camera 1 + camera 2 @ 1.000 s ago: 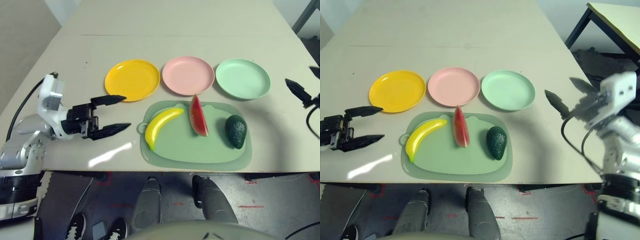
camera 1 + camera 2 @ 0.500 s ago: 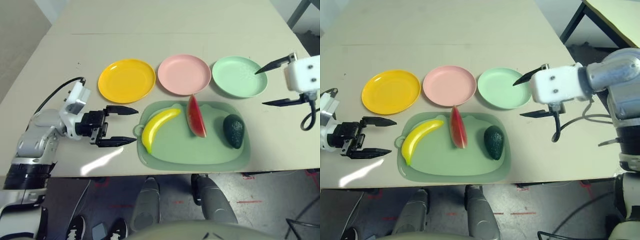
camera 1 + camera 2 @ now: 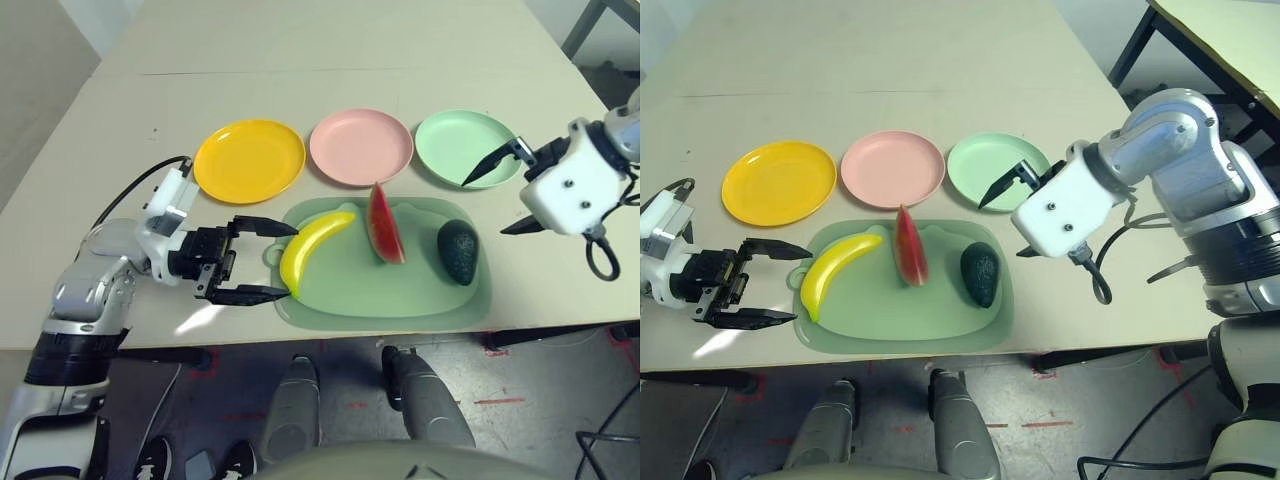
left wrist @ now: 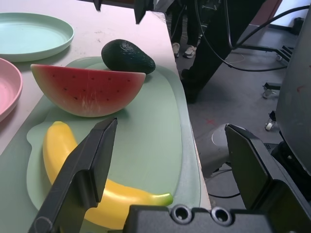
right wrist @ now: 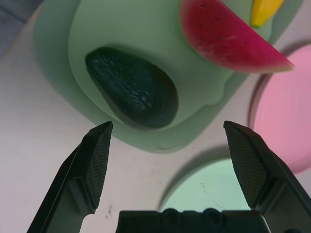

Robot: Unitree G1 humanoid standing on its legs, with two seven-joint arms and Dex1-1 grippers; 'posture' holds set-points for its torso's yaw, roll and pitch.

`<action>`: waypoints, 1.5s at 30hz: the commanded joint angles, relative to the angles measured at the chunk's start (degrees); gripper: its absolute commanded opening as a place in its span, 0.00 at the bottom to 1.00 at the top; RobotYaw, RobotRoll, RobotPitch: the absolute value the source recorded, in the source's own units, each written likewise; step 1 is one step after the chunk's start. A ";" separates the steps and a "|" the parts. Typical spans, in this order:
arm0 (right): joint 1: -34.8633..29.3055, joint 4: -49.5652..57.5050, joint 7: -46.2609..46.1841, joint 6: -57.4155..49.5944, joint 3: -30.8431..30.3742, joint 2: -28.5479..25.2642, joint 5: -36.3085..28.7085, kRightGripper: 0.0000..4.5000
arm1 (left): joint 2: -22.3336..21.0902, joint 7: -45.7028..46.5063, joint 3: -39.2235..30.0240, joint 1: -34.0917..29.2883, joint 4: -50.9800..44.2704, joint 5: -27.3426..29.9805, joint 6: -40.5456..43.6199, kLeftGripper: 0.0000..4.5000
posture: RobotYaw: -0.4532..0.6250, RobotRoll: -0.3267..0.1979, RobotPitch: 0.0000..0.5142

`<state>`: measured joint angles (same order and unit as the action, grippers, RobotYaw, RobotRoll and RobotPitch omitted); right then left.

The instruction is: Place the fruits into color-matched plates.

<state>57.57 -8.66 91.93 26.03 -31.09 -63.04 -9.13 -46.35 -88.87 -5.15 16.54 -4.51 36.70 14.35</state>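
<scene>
Glossy plastic banana [image 3: 308, 252], pebbled avocado [image 3: 459, 252]

Mat [image 3: 400, 300]: banana [image 3: 308, 250], watermelon wedge [image 3: 383, 222] and avocado [image 3: 459, 251] lay apart, with bare gaps between. Beyond the mat, three plates [image 3: 361, 147] stood unoccupied. Table [image 3: 300, 90] beyond them lay bare.

No readable text, labels, brands or numbers anywhere.

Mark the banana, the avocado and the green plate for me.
banana [image 3: 308, 248], left eye view, middle of its curve.
avocado [image 5: 133, 89], right wrist view, centre of its dark skin.
green plate [image 3: 992, 167], right eye view, bare middle of the dish.
</scene>
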 commanded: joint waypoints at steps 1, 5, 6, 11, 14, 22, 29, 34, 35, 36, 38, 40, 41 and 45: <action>-0.64 1.06 0.57 -0.26 -1.19 0.00 -0.54 0.99 | 0.07 -0.57 0.83 0.11 -0.01 -0.26 -0.07 1.00 | 0.32 0.62 0.41; -0.83 -1.25 0.57 1.03 -1.45 1.47 1.01 0.99 | -0.19 -0.84 1.72 -1.05 -0.28 -1.87 -1.28 1.00 | 0.32 0.62 0.40; -0.96 -1.66 0.57 1.25 -1.66 1.94 1.29 0.99 | -0.06 -0.74 1.85 -1.40 -0.55 -1.94 -1.39 1.00 | 0.33 0.62 0.40; -1.71 -3.48 0.57 2.75 -2.41 3.04 2.29 0.99 | 0.07 0.02 1.74 -2.41 -1.58 -1.82 -1.63 1.00 | 0.35 0.62 0.40; -2.65 -3.84 0.57 3.23 -2.94 2.85 2.56 0.99 | -0.32 0.09 1.35 -3.01 -1.58 -1.80 -1.88 1.00 | 0.35 0.62 0.39; -4.10 -4.92 0.57 3.45 -3.02 3.78 3.87 0.99 | -0.85 -0.30 1.64 -3.33 -0.57 -2.43 -2.99 1.00 | 0.35 0.62 0.40; -5.02 -4.15 0.57 2.19 -2.41 5.67 5.03 0.99 | -0.87 -1.03 2.12 -2.80 0.37 -3.41 -3.83 1.00 | 0.34 0.62 0.40; -5.37 -3.83 0.57 0.83 -1.70 7.59 6.07 0.99 | -1.09 -1.57 2.28 -2.26 0.98 -3.94 -3.92 1.00 | 0.34 0.62 0.40; -5.34 -3.93 0.57 0.61 -1.53 8.02 6.36 0.99 | -1.14 -1.63 2.21 -2.25 1.01 -3.97 -3.86 1.00 | 0.34 0.62 0.40; -5.35 -4.14 0.57 0.53 -1.45 8.40 6.75 0.99 | -1.21 -1.69 2.16 -2.29 1.02 -4.00 -3.77 1.00 | 0.34 0.62 0.40; -5.39 -4.46 0.57 0.56 -1.40 8.79 7.30 0.99 | -1.33 -1.81 2.13 -2.34 1.03 -4.09 -3.68 1.00 | 0.34 0.62 0.40; -5.51 -4.61 0.57 0.69 -1.56 9.05 7.72 0.99 | -1.50 -1.95 2.19 -2.54 0.94 -4.25 -3.75 1.00 | 0.34 0.62 0.40; -5.57 -4.64 0.57 0.68 -1.63 9.20 7.87 0.99 | -1.54 -1.93 2.18 -2.68 0.74 -4.25 -3.73 1.00 | 0.34 0.62 0.40; -5.39 -5.34 0.57 0.53 -1.70 9.96 8.32 0.99 | -1.53 -1.78 2.12 -2.90 0.39 -4.19 -3.64 1.00 | 0.35 0.62 0.40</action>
<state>52.59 -13.94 91.97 26.58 -32.94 -53.61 -1.42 -47.40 -90.31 -3.61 14.39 -3.78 32.99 10.97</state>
